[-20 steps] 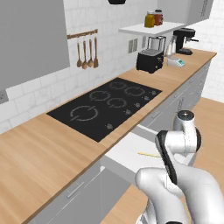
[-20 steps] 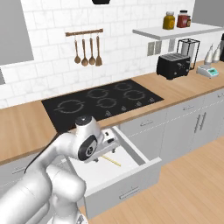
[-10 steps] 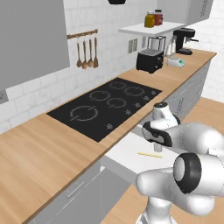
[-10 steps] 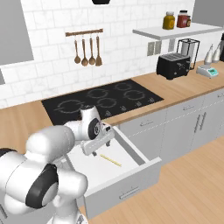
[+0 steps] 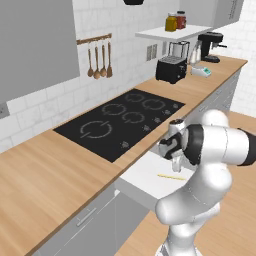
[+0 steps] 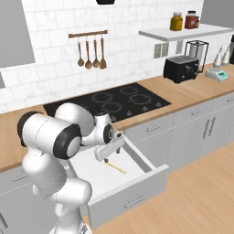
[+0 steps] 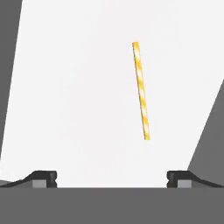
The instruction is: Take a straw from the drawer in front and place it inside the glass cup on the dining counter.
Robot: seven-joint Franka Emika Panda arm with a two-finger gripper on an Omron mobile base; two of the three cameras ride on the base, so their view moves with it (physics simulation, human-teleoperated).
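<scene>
Below, straw [image 7: 141,91] mid-drawer [image 7: 65,87], fingers [image 7: 45,178] spread

One straw [image 7: 141,90] lies in one open drawer [image 6: 87,163] below the worktop's front edge. One black cooktop [image 6: 112,102] is set into the worktop [image 5: 45,170]. Four utensils [image 6: 91,54] hang above its back edge; one toaster [image 6: 181,68] stands toward its far end, two jars [image 6: 183,21] shelved above.

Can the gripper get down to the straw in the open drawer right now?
Probably yes. The gripper hangs over the open drawer, jaws apart, and the straw lies alone on the bare white floor with nothing covering it.
</scene>
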